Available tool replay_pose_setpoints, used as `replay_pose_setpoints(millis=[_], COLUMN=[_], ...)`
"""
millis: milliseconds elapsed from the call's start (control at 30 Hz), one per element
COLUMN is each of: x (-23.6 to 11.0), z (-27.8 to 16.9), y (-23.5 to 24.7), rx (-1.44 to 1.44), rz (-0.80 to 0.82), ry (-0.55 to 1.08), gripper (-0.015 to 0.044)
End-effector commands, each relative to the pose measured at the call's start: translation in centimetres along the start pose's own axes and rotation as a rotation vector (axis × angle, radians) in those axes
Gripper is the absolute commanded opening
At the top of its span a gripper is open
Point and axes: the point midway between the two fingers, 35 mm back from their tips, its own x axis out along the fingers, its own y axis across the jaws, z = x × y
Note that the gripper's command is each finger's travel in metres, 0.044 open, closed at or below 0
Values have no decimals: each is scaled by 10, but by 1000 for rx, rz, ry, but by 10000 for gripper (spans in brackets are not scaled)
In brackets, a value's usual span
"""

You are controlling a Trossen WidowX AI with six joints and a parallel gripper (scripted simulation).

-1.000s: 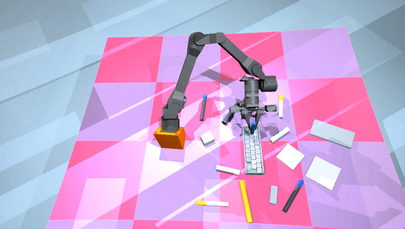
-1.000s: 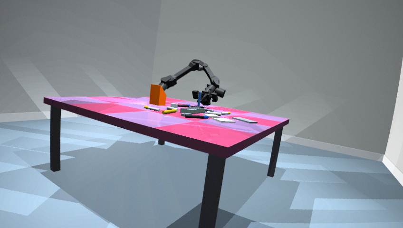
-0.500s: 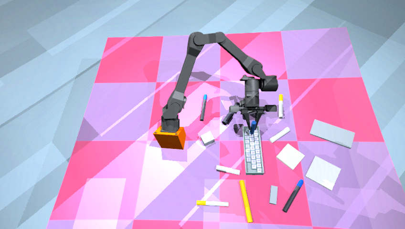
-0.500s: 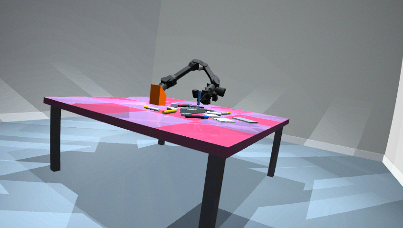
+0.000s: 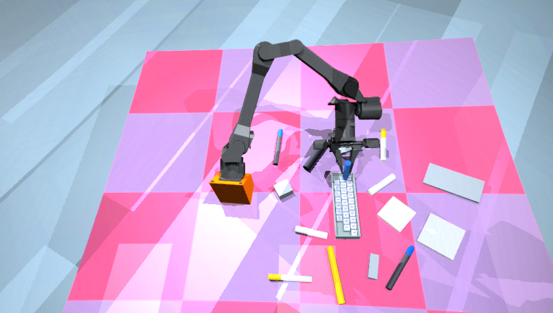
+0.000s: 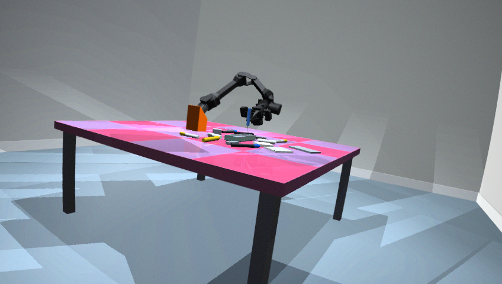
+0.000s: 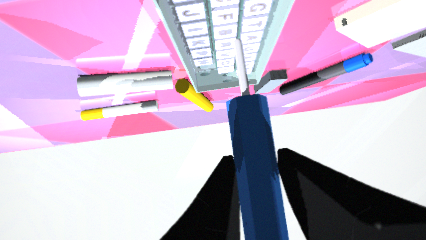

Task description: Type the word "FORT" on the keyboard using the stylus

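Observation:
My gripper (image 5: 346, 158) (image 6: 250, 119) (image 7: 255, 161) is shut on the blue stylus (image 5: 346, 169) (image 6: 248, 116) (image 7: 255, 150) and holds it upright, tip down. The stylus's thin white tip (image 7: 241, 65) hangs a little above the keys at the far end of the small grey keyboard (image 5: 346, 205) (image 6: 240, 136) (image 7: 220, 35). The tip is clear of the keys in the side view. In the wrist view the tip lies over the key rows near the letters F, G and T.
Markers and pens lie around the keyboard: a blue-capped pen (image 5: 278, 146), a yellow-capped marker (image 5: 383, 144), a white stick (image 5: 381, 183), a yellow stick (image 5: 335, 274), a blue-capped marker (image 5: 400, 267). White pads (image 5: 396, 213) (image 5: 441, 235) (image 5: 453, 181) lie right. The orange arm base (image 5: 231, 187) stands left.

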Motion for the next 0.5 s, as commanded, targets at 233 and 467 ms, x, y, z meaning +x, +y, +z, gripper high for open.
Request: replay_pose_setpoints(millis=[233,467], x=[50,65], z=[-32,-42], y=[-1,1], rx=[-8,-10], rz=[2,1], ry=[4,6], gripper=[0,0])
